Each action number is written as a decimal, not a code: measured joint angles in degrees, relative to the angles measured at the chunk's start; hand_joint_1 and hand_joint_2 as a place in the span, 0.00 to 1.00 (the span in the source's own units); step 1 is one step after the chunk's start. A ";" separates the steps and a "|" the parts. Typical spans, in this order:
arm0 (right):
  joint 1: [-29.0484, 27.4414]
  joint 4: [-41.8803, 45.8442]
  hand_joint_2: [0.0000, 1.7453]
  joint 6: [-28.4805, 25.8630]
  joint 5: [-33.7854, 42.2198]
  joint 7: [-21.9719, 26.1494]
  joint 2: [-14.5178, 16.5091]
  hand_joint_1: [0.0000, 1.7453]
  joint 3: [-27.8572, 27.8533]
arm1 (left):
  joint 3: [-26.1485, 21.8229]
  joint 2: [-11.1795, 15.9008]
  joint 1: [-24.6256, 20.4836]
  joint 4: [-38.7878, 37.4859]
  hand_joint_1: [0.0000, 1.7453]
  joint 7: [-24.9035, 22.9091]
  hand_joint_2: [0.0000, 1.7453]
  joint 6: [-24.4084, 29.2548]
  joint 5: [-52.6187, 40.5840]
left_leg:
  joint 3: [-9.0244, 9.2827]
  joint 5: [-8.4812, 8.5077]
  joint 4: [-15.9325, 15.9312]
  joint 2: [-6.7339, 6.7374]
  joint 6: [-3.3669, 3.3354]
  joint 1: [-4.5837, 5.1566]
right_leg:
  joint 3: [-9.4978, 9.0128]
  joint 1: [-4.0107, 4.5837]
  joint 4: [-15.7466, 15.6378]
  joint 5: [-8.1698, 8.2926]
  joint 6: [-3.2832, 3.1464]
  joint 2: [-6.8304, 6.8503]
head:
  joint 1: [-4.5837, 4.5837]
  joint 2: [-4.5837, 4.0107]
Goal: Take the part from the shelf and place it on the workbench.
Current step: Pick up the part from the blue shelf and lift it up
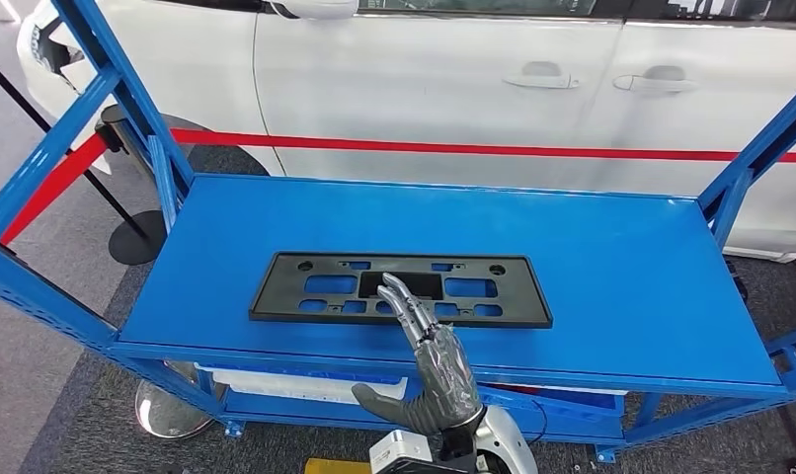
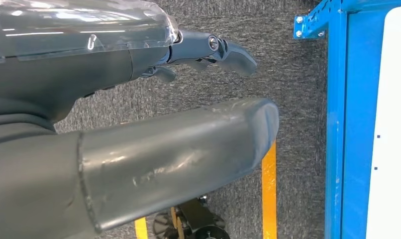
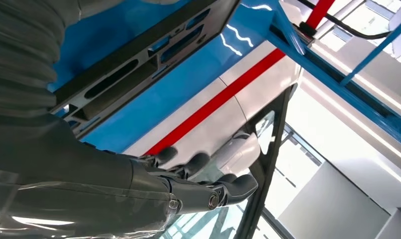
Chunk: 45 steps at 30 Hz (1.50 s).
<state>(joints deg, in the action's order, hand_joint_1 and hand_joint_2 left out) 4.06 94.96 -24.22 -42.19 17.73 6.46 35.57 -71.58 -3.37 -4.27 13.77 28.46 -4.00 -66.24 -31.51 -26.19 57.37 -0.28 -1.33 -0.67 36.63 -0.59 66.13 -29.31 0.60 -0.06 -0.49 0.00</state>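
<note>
While flat on the blue shelf, one black part under the right hand's released, outstretched fingers

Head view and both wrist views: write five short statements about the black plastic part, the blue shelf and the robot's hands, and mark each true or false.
1. The black plastic part lies flat on the blue shelf. True.
2. The right hand has lifted the part off the shelf. False: the part lies flat on the shelf, and the hand's fingers reach out over its near edge.
3. A white car stands behind the shelf. True.
4. The left hand holds a part. False: it holds nothing and hangs over grey carpet.
5. The part is a solid plate without holes. False: it has many slots and cutouts.
</note>
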 joint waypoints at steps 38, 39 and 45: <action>9.84 -30.71 1.00 -11.80 -35.62 -16.88 3.16 0.00 2.19 | 0.08 -0.30 -0.86 0.00 0.00 -0.48 0.00 -0.37 -2.32 | -0.87 -1.15 1.56 -0.06 2.06 0.21 | -3.78 0.41 -8.40 2.65 -2.22 -0.11 | -0.16 0.00; 10.19 -31.33 1.00 -12.05 -35.34 -16.74 3.51 0.00 1.93 | 0.10 -0.29 -0.89 0.00 0.00 -0.48 0.00 -0.37 -2.31 | -1.73 -2.49 3.61 -0.05 2.35 0.13 | -3.90 0.25 -8.63 2.77 -2.48 -0.05 | -0.31 0.00; 10.97 -32.91 1.00 -12.32 -31.50 -15.42 4.81 0.00 0.55 | 0.13 -0.26 -0.78 -0.02 0.00 -0.48 0.00 -0.61 -2.30 | -6.70 -4.86 13.66 0.01 3.15 -0.12 | -4.03 0.27 -8.52 2.62 -2.75 0.03 | -0.77 0.00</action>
<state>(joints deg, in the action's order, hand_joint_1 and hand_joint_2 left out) 15.03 62.05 -36.53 -73.69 2.31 11.27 36.12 -71.45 -3.63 -5.05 13.75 27.98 -4.61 -68.54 -38.21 -31.05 71.03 -0.27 1.82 -0.79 32.60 -0.32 57.61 -26.69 -2.15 -0.03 -1.26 0.00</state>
